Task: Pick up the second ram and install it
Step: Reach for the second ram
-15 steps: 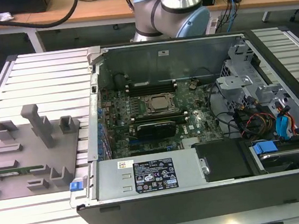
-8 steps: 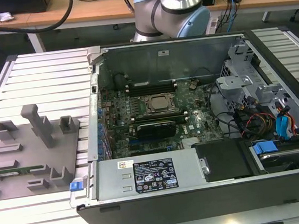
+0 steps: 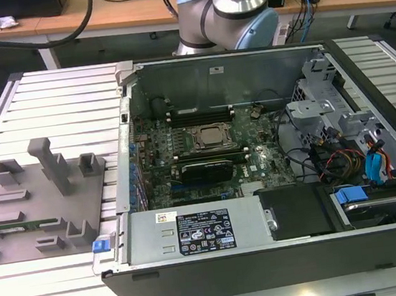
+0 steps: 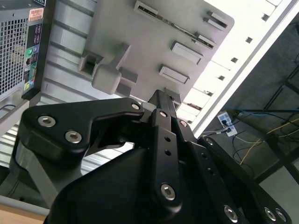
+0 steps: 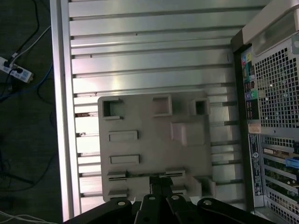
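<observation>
**Gripper over the tray, memory stick not yet picked up**

The work is at the pick-up step. The memory stick [image 5: 140, 174] sits on its edge in a slot of the grey tray [image 5: 149, 135]. It reads as a thin dark line across the tray's end. The tray lies on the ribbed metal tabletop [image 3: 55, 100], just beside the open computer case [image 3: 270, 263] on the exterior view's left. In that view the stick shows as a narrow green strip near the tray's front edge.

In both wrist views the gripper [image 5: 161, 184] hangs above the tray. I judge it to be still well away from the stick rather than touching it. I cannot tell whether the gripper is open or closed. Nothing shows in its hold.

Picking up the stick calls for a straight descent centred on the thin top edge, with the pinch across the board's flat faces. An off-centre grip would probably let the strip tilt. Installing it would then mean carrying it level into the case to the long black slots [image 3: 197, 112] beside the processor.
</observation>
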`<action>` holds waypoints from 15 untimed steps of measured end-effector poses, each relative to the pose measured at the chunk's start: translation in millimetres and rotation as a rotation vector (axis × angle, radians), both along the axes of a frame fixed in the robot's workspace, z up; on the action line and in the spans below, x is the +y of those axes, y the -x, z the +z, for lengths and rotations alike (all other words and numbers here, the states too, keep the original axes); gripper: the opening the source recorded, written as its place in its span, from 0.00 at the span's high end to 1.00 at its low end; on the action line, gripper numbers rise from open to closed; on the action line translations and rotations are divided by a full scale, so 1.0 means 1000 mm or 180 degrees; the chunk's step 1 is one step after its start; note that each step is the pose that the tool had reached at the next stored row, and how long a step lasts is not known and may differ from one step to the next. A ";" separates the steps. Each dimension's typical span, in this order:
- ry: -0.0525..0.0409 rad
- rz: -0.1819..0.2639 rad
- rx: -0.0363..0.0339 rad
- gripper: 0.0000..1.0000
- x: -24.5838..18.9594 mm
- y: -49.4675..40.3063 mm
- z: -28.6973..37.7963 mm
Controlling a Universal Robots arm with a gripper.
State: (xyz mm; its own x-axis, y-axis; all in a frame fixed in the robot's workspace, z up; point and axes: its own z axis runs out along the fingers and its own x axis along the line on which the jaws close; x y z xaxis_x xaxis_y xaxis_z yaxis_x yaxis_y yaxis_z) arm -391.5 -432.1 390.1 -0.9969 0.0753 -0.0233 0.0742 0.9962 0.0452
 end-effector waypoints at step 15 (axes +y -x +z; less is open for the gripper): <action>0.0070 0.0009 0.0006 0.89 -0.0301 -0.0017 -0.0033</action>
State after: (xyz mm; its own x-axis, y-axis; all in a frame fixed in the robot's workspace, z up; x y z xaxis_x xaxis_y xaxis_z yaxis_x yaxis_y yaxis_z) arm -389.8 -462.2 386.8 -0.9971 0.0719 -0.0229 0.0714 0.9972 0.0230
